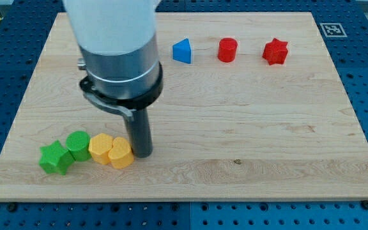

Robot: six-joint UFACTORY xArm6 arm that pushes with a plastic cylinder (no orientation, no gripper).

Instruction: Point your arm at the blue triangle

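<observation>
Resting my tip on the bench against the yellow heart, at the view's lower left; I carry no hand, only a bare rod. The blue triangle sits well apart near the top edge: pointing remains undone.

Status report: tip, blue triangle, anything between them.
My tip touching yellow heart, view's bottom left. Blue triangle far off, view's top. Nothing between them.

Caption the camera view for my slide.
My tip rests beside the yellow heart block, far from the blue triangle block.
</observation>
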